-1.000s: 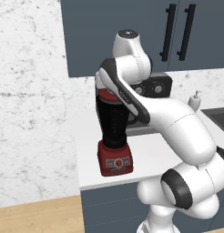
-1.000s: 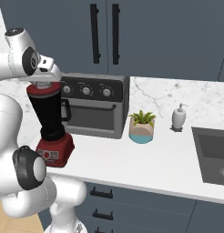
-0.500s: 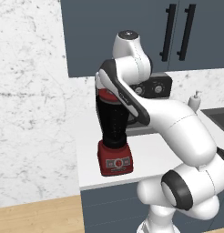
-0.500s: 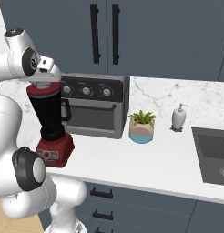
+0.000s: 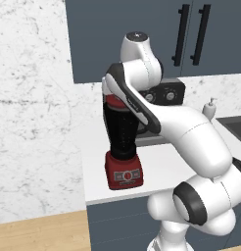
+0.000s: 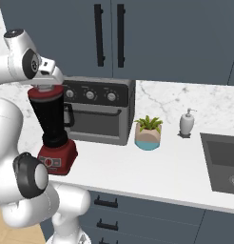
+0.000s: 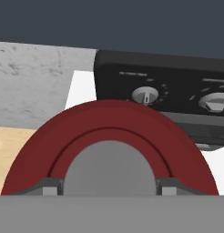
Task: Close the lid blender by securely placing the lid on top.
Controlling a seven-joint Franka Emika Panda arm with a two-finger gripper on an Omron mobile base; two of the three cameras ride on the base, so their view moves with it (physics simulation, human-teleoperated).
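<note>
Tool [image 6: 43, 86] poised directly over the mouth of the blender [image 6: 53, 128], with the red lid [image 7: 109, 141] lying flat just beneath it on top of the dark jar; whether the tool is clenched on the lid or released cannot be told. The blender stands on its red base at the left end of the white desk [image 6: 152, 167], just beside a grey toaster oven [image 6: 102, 112].
</note>
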